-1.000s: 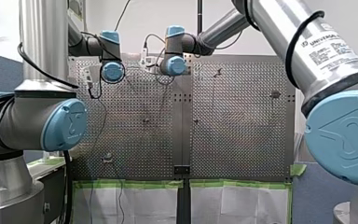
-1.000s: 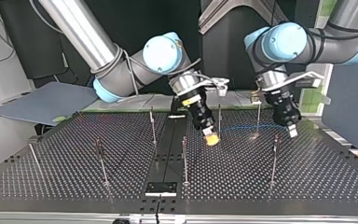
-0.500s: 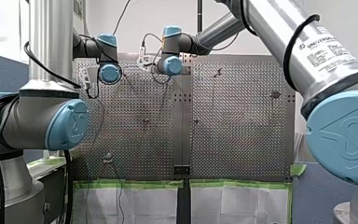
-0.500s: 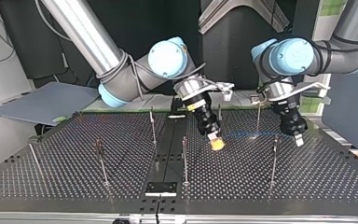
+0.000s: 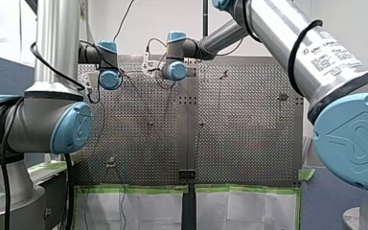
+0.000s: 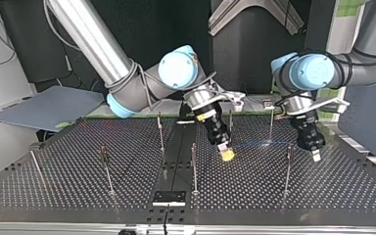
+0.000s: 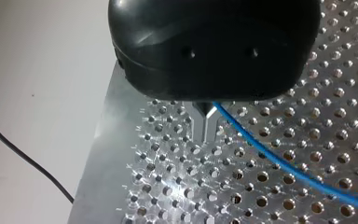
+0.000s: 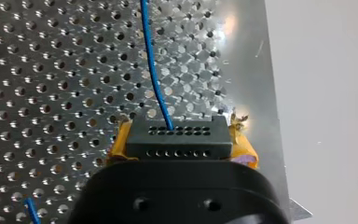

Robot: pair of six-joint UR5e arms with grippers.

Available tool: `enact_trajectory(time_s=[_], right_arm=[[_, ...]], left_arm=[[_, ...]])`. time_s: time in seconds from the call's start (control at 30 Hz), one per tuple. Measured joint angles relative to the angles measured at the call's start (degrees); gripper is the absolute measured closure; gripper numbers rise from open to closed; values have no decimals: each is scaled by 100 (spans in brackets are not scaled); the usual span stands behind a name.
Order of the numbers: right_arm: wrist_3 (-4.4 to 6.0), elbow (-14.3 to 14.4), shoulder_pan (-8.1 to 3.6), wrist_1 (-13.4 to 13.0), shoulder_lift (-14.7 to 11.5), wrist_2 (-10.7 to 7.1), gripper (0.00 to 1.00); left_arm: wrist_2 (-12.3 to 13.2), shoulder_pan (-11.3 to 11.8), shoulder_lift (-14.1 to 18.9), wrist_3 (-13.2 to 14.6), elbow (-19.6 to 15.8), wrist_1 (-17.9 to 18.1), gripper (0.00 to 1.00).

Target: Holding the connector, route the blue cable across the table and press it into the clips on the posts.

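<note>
Blue cable (image 8: pixel 151 74) ran out of the black connector (image 8: pixel 175 137), which my right gripper (image 8: pixel 179 147) had clamped between its yellow pads (image 8: pixel 119 147), the jaws closed onto the connector's two ends. A second short bit of the cable showed beside that gripper's body. In the top view my right gripper hung tilted just right of the frame's centre, its tip low over the perforated table (image 6: pixel 78 186), with the centre post (image 6: pixel 194 164) a little to its left.

My left gripper (image 6: pixel 315 155) pointed down at the right of the top view, near the right post (image 6: pixel 287 166). Between the two grippers the cable showed as a faint blue line across the middle of the frame, off the table. Whether it sat in any clip could not be told.

In the left wrist view the metal fingers (image 7: pixel 211 125) were drawn to a hairline slit, nipping the cable at their root. From there it ran slantwise away over the holes.

In the front view both wrists stood at the upper middle of the frame, hiding the grippers.
</note>
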Motion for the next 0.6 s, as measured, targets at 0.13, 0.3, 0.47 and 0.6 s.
enact_trajectory(time_s=[0.13,0.3,0.47,0.6], right_arm=[[4,-96,-38,32,3,-1,100],[8,-173,-95,68,7,-3,100],[8,-211,-149,106,9,-3,100],[9,-284,-199,143,10,0,100]], left_arm=[[118,127,-33,-100,66,94,100],[354,360,-137,-175,148,104,100],[623,425,-384,-215,202,136,100],[817,421,-486,-337,240,206,100]])
